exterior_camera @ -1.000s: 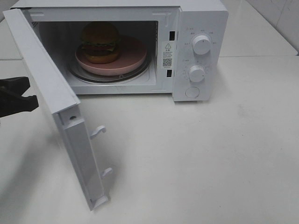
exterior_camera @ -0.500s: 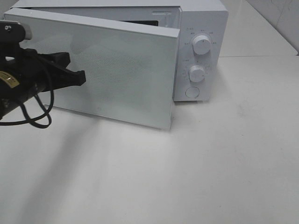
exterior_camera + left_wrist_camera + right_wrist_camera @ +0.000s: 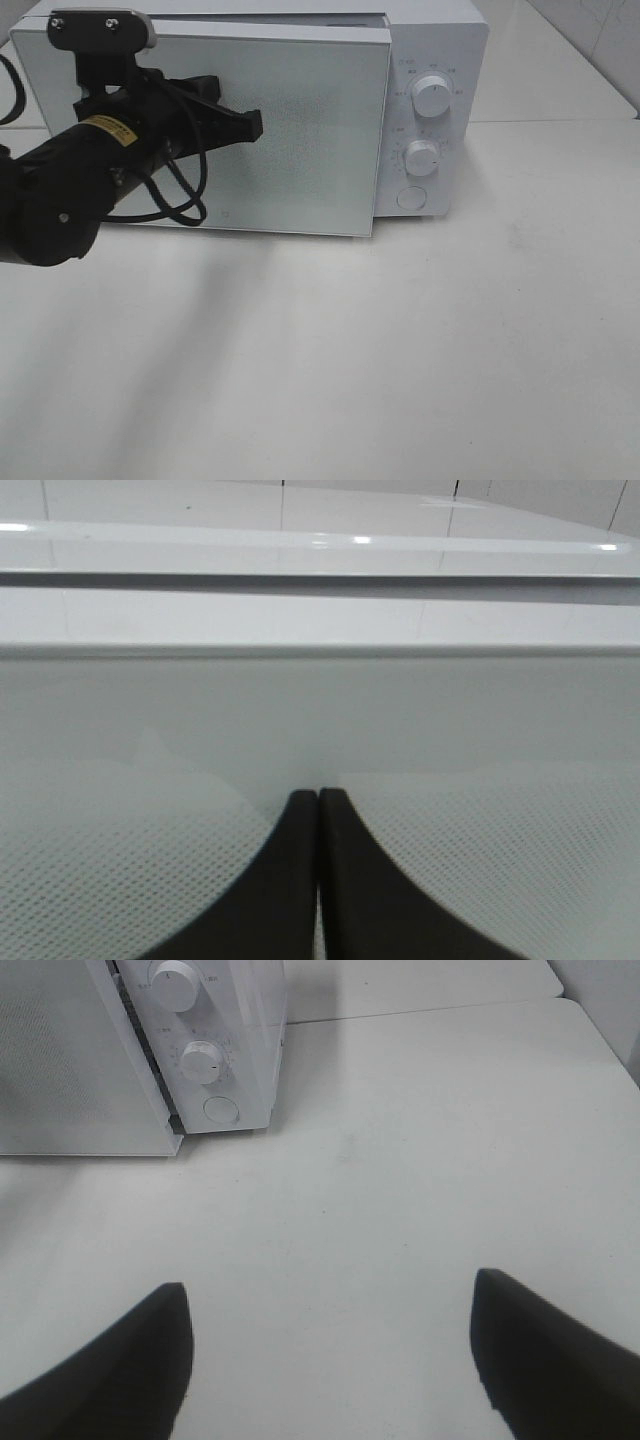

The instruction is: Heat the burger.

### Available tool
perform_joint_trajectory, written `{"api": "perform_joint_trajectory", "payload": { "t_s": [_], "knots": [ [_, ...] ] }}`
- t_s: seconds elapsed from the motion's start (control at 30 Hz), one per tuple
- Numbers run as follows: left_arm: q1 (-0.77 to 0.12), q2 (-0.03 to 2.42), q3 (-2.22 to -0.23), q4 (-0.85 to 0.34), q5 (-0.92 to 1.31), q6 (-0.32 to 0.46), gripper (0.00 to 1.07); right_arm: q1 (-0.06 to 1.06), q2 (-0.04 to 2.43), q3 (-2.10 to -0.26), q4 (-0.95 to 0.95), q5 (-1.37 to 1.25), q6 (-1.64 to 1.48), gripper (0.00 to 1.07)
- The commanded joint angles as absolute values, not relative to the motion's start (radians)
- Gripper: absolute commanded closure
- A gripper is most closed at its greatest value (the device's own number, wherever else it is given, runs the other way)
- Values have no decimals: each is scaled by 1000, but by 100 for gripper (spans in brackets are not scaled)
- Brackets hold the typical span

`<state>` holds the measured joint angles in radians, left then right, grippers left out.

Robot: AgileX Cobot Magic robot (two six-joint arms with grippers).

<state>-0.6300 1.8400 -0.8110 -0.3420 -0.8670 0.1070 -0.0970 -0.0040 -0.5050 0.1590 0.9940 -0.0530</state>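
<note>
Right gripper (image 3: 325, 1350) spread wide over bare table (image 3: 400, 350), holding nothing. Farther, left gripper (image 3: 250, 124) pinched closed, empty, tips against microwave (image 3: 440, 60) door (image 3: 310, 140), nearly closed. Burger hidden; still inside microwave.

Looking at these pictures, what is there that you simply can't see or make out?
- The burger: no view shows it; the white microwave door covers the oven's inside.
- Whether the door will latch fully: the high view shows it still ajar, with a gap along its top edge.
- The markings round the two knobs: too small to read.
- The right claw: absent from the high view; only its open fingertips show in its wrist view.
- The left claw: shut, its tips against the door.
</note>
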Motion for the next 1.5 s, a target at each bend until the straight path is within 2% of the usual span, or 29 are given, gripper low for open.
{"api": "perform_joint_trajectory", "payload": {
  "t_s": [0.03, 0.37, 0.6, 0.8, 0.87, 0.9, 0.93, 1.0, 1.03, 1.1, 1.17, 1.2, 1.23, 1.27, 1.3, 1.33, 1.37, 1.4, 1.43, 1.5],
  "knots": [
    [-656, 1878, -882, -364, -862, 113, 107, -104, -31, -498, 156, 988, -55, 31],
    [-663, 1951, -1009, -390, -805, 114, 107, -104, -31, -498, 156, 988, -55, 31],
    [-656, 2009, -1098, -435, -797, 197, 107, -104, -31, -498, 156, 988, -55, 31],
    [-658, 2016, -1111, -419, -794, 207, 107, -104, -31, -498, 156, 988, -55, 31],
    [-681, 1995, -1098, -417, -759, 254, 107, -104, -31, -498, 156, 988, -55, 31],
    [-681, 1995, -1098, -417, -759, 254, 107, -104, -31, -498, 156, 988, -55, 31],
    [-697, 1975, -1088, -420, -717, 302, 107, -104, -31, -498, 156, 988, -55, 31],
    [-705, 1963, -1082, -420, -699, 320, 107, -104, -31, -498, 156, 988, -55, 31],
    [-724, 1934, -1063, -420, -649, 355, 107, -104, -31, -498, 156, 988, -55, 31],
    [-729, 1918, -1054, -420, -631, 363, 105, -104, -31, -498, 156, 988, -55, 31],
    [-744, 1863, -1016, -419, -518, 374, 91, -104, -31, -498, 156, 988, -55, 31],
    [-744, 1863, -1016, -419, -518, 374, 91, -104, -31, -498, 156, 988, -55, 31],
    [-744, 1854, -1014, -420, -469, 374, 84, -104, -31, -498, 156, 988, -55, 31],
    [-744, 1854, -1014, -420, -469, 374, 84, -104, -31, -498, 156, 988, -55, 31],
    [-744, 1832, -1014, -420, -370, 374, 64, -104, -31, -498, 156, 988, -55, 31],
    [-744, 1813, -1014, -420, -267, 374, 36, -104, -31, -498, 156, 988, -55, 31],
    [-744, 1813, -1014, -420, -267, 374, 36, -104, -31, -498, 156, 988, -55, 31],
    [-744, 1808, -1014, -420, -222, 374, 23, -104, -31, -498, 156, 988, -55, 31],
    [-744, 1796, -1014, -420, -102, 374, 5, -104, -31, -498, 156, 988, -55, 31],
    [-744, 1790, -1014, -420, -43, 373, 5, -104, -31, -498, 156, 988, -55, 31]
  ]
}}
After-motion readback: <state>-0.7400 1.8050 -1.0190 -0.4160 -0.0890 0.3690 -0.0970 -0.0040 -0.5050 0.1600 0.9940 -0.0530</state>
